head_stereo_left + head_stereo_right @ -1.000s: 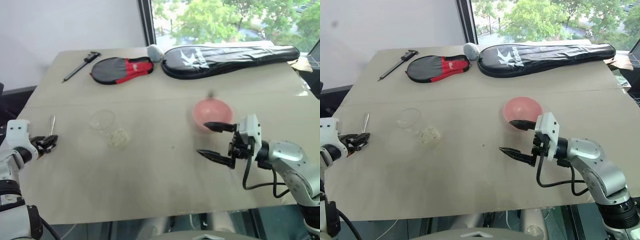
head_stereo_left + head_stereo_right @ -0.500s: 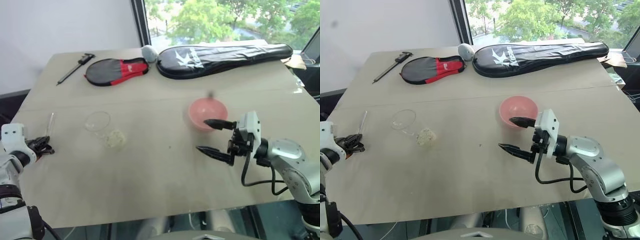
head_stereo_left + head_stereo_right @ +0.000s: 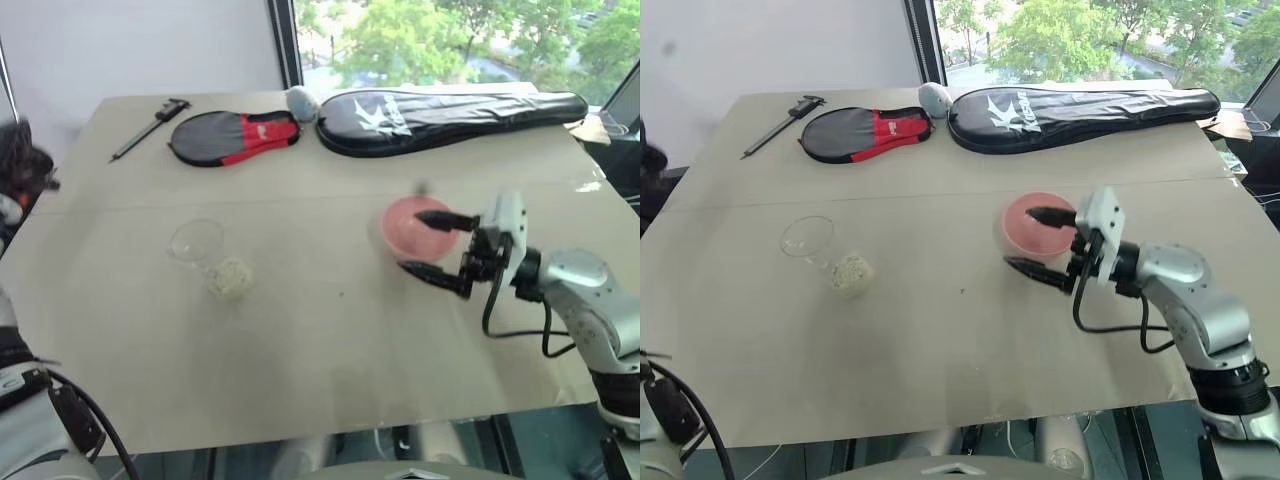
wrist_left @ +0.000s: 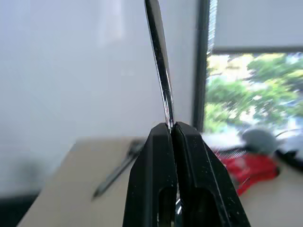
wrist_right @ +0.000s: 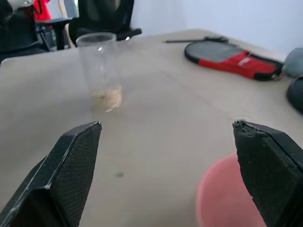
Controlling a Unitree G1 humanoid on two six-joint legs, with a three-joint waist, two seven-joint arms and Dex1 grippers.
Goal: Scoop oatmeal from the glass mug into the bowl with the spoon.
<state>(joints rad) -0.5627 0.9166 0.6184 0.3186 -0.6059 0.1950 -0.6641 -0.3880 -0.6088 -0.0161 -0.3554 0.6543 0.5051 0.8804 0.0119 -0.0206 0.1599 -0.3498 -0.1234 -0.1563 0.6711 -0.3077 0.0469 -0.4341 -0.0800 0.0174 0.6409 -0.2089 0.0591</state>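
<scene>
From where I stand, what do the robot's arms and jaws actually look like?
The right arm is smooth silver-grey metal with a white block at the wrist and a looping black cable. The right gripper has two slim, pointed black fingers. The left gripper has matching black fingers with slotted sides.

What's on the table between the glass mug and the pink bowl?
Nothing: bare table between glass mug and pink bowl in the eye views.
</scene>
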